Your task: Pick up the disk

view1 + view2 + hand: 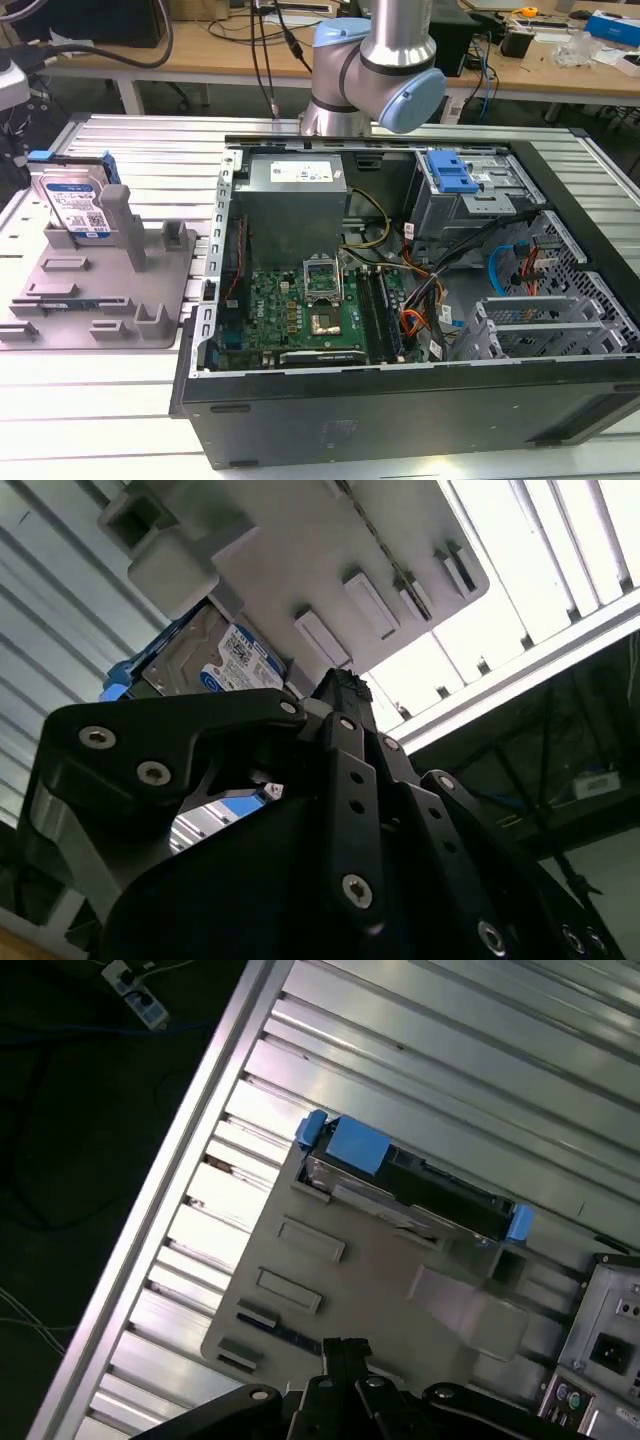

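Observation:
The disk (78, 205) is a silver hard drive with a white-and-blue label and blue side rails. It stands on edge in a slot of the grey holder tray (100, 290), at the exterior view's left. Both wrist views look down on it: the disk (400, 1175) with its blue rails sits at the tray's (350, 1280) far end, and its label side (215, 660) shows beside the tray (300, 550). My black gripper (346, 1348) hangs well above the tray, apart from the disk, fingers pressed together with nothing between them. Its linkages (340, 695) partly hide the disk.
An open computer case (400, 400) lies on the ribbed metal table (120, 420), right of the tray, with a power supply (290, 200), a motherboard (310, 310) and a blue-handled drive cage (450, 172). The arm (375, 60) rises behind it. Desks with cables stand further back.

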### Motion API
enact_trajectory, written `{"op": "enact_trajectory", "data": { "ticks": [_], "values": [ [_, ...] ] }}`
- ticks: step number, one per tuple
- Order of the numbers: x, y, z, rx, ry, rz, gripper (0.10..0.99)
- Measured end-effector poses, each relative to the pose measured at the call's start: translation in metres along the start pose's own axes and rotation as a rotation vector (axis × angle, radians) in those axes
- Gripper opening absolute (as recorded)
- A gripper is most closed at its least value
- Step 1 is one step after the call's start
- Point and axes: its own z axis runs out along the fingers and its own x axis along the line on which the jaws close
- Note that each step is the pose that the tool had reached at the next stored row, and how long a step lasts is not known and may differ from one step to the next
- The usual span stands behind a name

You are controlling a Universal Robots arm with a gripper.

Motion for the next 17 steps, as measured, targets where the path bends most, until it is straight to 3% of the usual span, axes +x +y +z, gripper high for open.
{"op": "enact_trajectory", "data": {
  "ticks": [8,14,15,17],
  "values": [
    [0.0,0.0,0.0009,0.0,0.0093,-0.242,0.106],
    [0.0,-0.0001,0.0014,0.0,0.0143,-0.373,0.106],
    [0.0,-0.0001,0.0015,0.0,0.015,-0.394,0.114],
    [0.0,-0.0001,0.0017,0.0,0.0168,-0.439,0.235]
  ]
}}
